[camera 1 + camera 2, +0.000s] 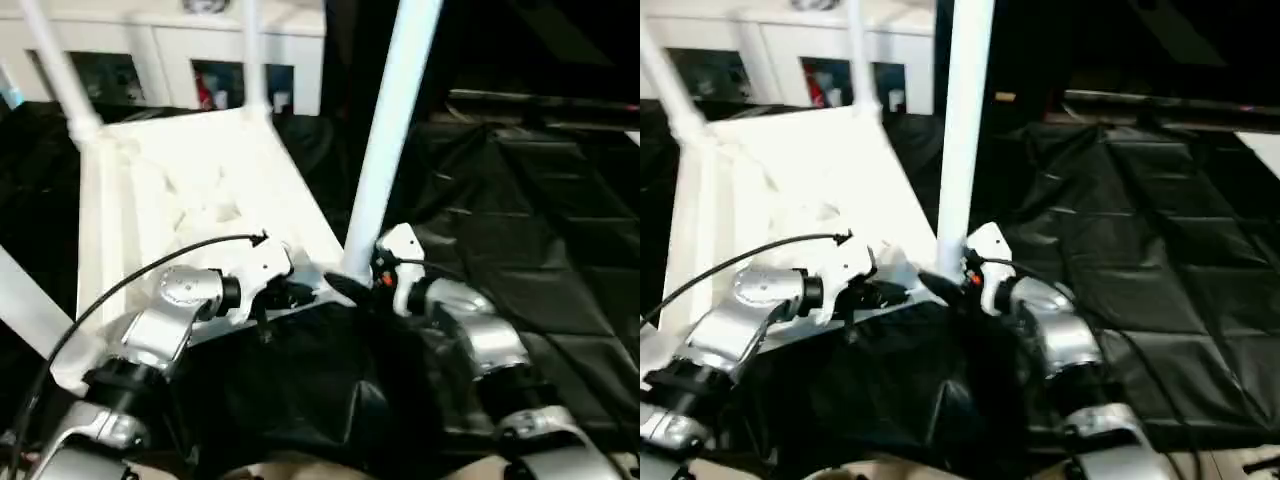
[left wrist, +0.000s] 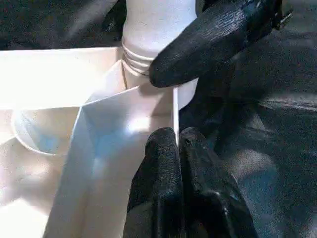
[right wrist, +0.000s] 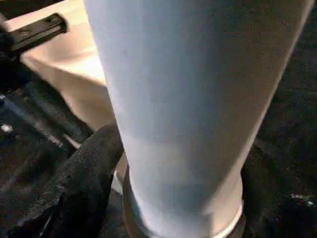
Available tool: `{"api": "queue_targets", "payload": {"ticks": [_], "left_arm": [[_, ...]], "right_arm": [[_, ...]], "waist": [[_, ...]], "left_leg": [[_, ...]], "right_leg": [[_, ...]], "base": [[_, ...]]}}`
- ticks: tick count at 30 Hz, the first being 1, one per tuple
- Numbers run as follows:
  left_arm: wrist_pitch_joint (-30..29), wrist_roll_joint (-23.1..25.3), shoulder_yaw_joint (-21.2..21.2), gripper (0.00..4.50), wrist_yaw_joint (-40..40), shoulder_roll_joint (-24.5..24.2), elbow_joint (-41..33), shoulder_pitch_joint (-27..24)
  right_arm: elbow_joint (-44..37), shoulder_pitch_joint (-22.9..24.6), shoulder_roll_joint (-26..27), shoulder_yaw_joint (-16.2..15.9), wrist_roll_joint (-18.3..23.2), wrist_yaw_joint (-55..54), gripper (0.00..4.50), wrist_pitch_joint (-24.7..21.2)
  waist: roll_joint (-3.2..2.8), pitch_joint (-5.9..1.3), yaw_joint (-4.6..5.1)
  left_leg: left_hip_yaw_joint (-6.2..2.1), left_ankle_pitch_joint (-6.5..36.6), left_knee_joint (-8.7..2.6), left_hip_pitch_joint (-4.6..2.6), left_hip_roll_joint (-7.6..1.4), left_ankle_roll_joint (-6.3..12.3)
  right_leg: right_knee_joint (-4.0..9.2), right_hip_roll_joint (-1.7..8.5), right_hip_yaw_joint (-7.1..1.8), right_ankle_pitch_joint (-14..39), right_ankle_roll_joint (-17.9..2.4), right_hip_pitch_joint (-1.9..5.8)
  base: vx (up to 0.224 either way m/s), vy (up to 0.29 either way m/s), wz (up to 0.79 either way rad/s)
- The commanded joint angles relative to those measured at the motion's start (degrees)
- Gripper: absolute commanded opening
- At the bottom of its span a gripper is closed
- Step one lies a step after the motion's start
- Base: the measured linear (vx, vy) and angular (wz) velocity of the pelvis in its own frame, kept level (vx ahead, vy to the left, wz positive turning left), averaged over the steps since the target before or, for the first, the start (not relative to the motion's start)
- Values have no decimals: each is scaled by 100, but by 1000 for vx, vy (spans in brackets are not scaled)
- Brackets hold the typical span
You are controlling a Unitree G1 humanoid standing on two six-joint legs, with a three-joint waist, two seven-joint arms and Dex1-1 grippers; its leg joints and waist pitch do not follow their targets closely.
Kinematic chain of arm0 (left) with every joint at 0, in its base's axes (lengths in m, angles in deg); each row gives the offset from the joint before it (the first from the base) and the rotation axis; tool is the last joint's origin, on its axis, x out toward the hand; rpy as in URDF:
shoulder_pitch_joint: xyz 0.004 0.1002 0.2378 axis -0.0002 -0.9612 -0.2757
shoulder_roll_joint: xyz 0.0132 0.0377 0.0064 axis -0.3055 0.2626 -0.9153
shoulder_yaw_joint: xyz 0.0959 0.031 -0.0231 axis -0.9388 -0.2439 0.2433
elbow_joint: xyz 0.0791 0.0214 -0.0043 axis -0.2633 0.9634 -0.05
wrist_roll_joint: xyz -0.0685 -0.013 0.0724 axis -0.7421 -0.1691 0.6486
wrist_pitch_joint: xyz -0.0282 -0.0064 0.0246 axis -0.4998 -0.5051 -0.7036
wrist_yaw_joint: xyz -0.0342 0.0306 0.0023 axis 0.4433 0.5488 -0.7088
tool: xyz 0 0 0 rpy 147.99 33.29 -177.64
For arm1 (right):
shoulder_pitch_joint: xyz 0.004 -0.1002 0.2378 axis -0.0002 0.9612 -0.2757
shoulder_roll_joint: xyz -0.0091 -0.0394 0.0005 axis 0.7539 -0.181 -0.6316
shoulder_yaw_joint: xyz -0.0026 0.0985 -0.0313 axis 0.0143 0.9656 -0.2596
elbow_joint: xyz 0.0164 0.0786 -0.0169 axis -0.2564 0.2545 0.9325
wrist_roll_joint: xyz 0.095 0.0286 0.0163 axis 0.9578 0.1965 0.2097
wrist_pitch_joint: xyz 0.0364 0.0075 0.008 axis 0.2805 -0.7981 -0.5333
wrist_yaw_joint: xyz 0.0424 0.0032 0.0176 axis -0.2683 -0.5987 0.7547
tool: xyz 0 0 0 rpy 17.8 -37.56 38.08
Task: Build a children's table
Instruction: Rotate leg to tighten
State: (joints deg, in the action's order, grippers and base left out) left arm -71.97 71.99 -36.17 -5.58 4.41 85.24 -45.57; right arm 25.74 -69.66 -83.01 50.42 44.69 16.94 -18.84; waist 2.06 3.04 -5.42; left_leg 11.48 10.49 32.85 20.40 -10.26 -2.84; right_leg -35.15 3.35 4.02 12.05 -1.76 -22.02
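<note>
White plastic tabletop (image 1: pixel 200 190) lies upside down on your black-covered worktop (image 1: pixel 540 250), legs standing in its far corners. Your left claw (image 2: pixel 178 144) is clenched on the near rim wall. Your right claw (image 3: pixel 124 198) grasps the upright leg (image 1: pixel 385 150) at the near corner socket.

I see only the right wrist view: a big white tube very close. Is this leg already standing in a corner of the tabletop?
Observer: Yes. The leg stands upright at the near right corner of the tabletop.
Operator: What is the left gripper doing?
Observer: The left gripper is shut on the tabletop's edge wall beside that corner.
Operator: Are other legs mounted?
Observer: At the two far corners, a far left leg and a far right leg rise from the tabletop.
</note>
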Motion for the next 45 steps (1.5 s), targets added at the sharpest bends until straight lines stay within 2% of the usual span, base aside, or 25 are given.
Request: {"api": "queue_targets", "payload": {"ticks": [1,6,7,12,17,20,29,37,38,40,45], "left_arm": [[14,-86,-174,44,8,154,-131,56],[-101,-81,-159,90,-138,8,-157,26],[-157,-18,-178,90,-126,-49,-137,27],[-382,137,-206,90,-61,-200,-1,56],[-334,70,-149,90,-64,-278,-3,77],[-347,-69,-12,90,-169,-434,-127,73],[-432,-156,33,90,-480,-868,-333,-129],[-337,-218,2,90,-414,-929,-155,-183],[-351,-250,17,73,-416,-919,-163,-190],[-349,-313,53,73,-430,-891,-166,-202],[-397,-450,111,34,-529,-846,-190,-239]], "right_arm": [[-166,46,150,-408,150,430,357,-52],[-181,21,23,-332,136,575,357,-59],[-175,6,-12,-322,143,613,357,-61],[-162,-33,-31,-300,164,686,357,-51],[-149,-43,-60,-335,186,734,357,-40],[-105,-59,-119,-332,191,772,357,-20],[-46,-53,-221,-319,165,797,357,40],[-36,-54,-239,-355,136,837,357,80],[-36,-56,-243,-355,136,844,357,80],[-38,-56,-251,-358,130,851,357,87],[-36,-55,-273,-372,100,815,357,173]], "waist": [[-60,-343,-4],[-52,-328,23],[-78,-327,18],[-66,-333,27],[-67,-339,29],[-72,-339,29],[-76,-334,24],[-77,-335,19],[-65,-334,23],[-71,-340,15],[-78,-345,14]], "left_leg": [[-175,795,-342,-70,-385,254],[-190,987,-361,-70,-395,162],[-189,1012,-356,-77,-388,139],[-192,948,-358,-74,-387,126],[-189,887,-348,-69,-382,145],[-186,912,-346,-79,-381,140],[-186,943,-355,-83,-385,105],[-187,964,-353,-79,-379,75],[-182,976,-350,-83,-379,76],[-184,931,-346,-76,-378,86],[-177,873,-337,-78,-374,111]], "right_leg": [[368,589,-359,324,-1314,246],[397,598,-363,675,-1255,241],[404,599,-364,752,-1243,240],[385,587,-363,604,-1260,245],[376,588,-361,514,-1288,251],[373,579,-359,537,-1292,244],[365,576,-356,597,-1287,238],[366,576,-361,631,-1274,241],[371,576,-362,648,-1275,237],[361,580,-362,619,-1283,245],[348,576,-360,498,-1309,244]], "base": [[0,0,0],[0,0,0],[0,0,0],[0,0,0],[0,0,0],[0,0,0],[0,0,0],[0,0,0],[0,0,0],[0,0,0],[0,0,0]]}}
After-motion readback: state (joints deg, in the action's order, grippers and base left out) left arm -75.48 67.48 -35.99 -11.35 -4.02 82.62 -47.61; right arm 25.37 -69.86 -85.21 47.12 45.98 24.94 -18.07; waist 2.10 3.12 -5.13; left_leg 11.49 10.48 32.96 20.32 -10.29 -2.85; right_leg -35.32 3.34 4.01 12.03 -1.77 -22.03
